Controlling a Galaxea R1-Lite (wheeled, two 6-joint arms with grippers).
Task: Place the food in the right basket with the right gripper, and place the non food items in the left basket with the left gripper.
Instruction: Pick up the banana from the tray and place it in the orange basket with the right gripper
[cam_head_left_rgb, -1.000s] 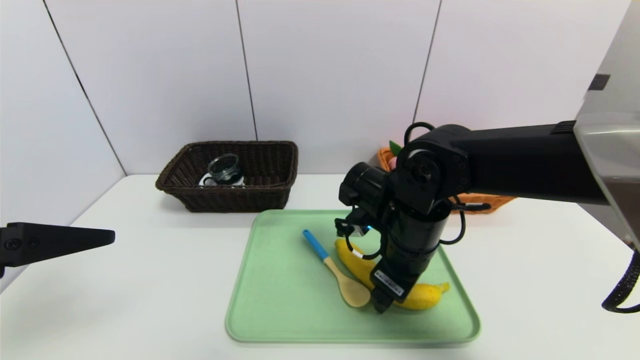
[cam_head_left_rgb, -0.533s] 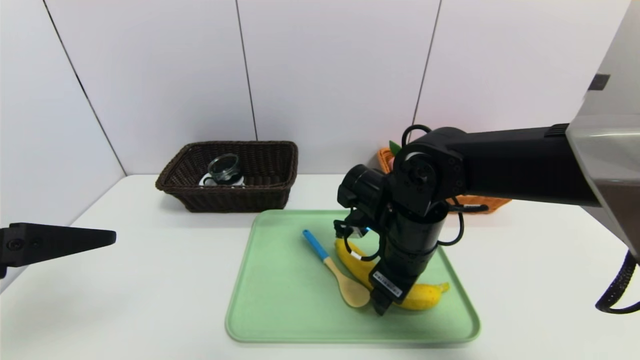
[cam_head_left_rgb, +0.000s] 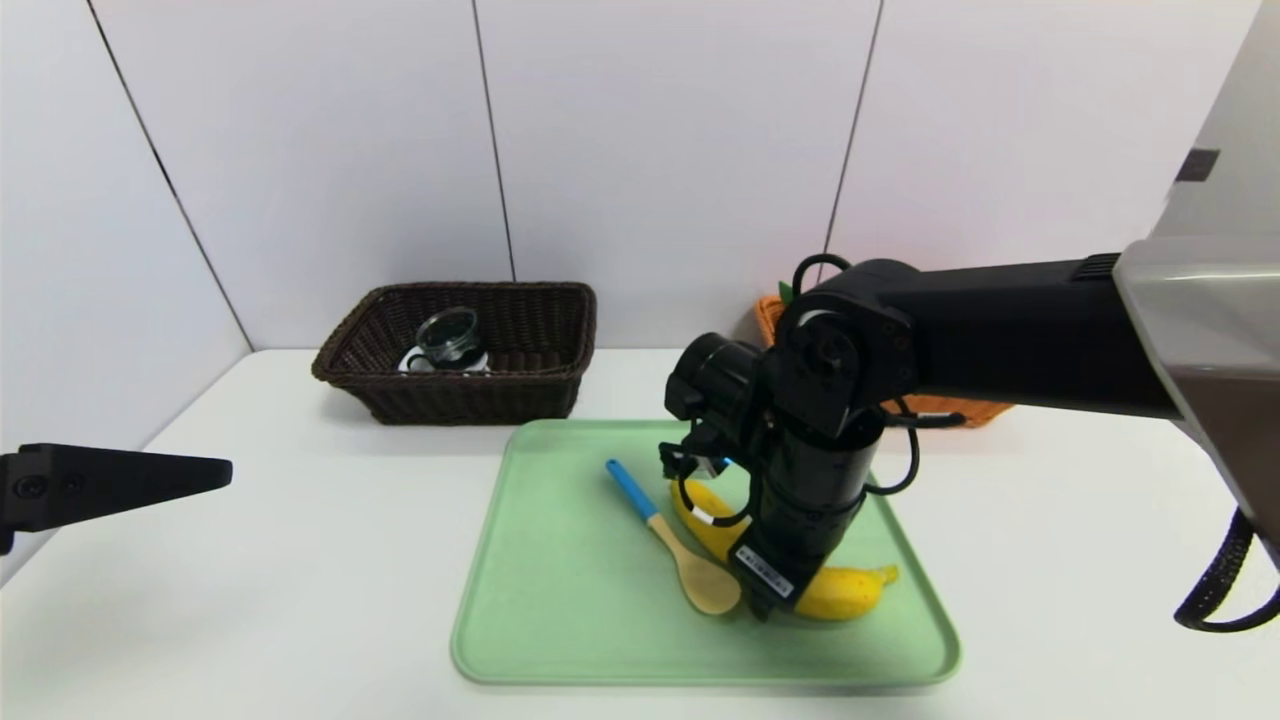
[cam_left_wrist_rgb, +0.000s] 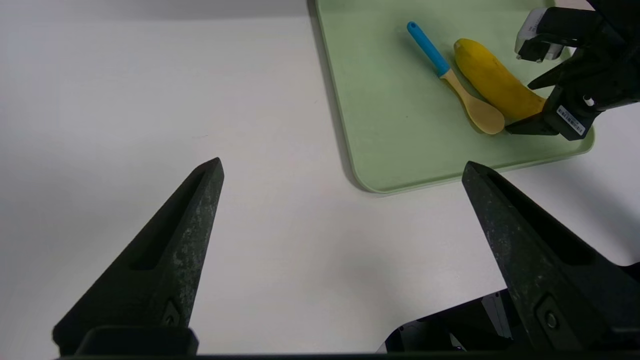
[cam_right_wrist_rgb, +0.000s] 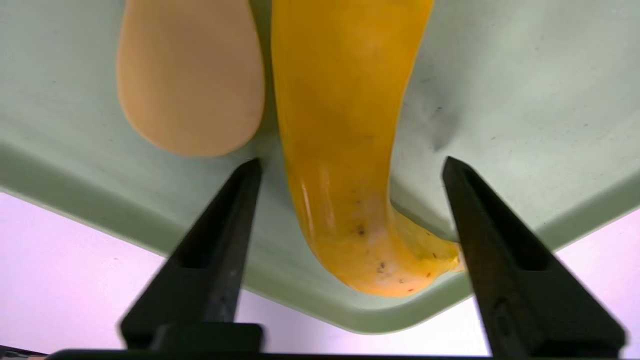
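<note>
The yellow banana (cam_head_left_rgb: 848, 590) lies on the green tray (cam_head_left_rgb: 560, 600) beside the tan spoon (cam_head_left_rgb: 700, 580) with the blue handle. My right gripper (cam_head_left_rgb: 765, 603) points down over the banana's bend. In the right wrist view the banana (cam_right_wrist_rgb: 345, 100) lies between the fingers of the right gripper (cam_right_wrist_rgb: 351, 161), which is open with a gap on the spoon's (cam_right_wrist_rgb: 190, 80) side. My left gripper (cam_left_wrist_rgb: 342, 167) hovers open and empty over the table at the far left (cam_head_left_rgb: 215, 472). The glass cup (cam_head_left_rgb: 447, 335) sits in the dark left basket (cam_head_left_rgb: 545, 340). The orange right basket (cam_head_left_rgb: 960, 408) is mostly hidden behind the right arm.
The tray (cam_left_wrist_rgb: 390, 125) takes up the middle of the white table. Both baskets stand along the back wall. Something white (cam_head_left_rgb: 412, 362) lies under the cup in the dark basket. The right arm reaches in from the right and hides that basket's contents.
The right arm has shifted slightly left and down over the banana, and its jaws have narrowed around it. The left arm has not moved.
</note>
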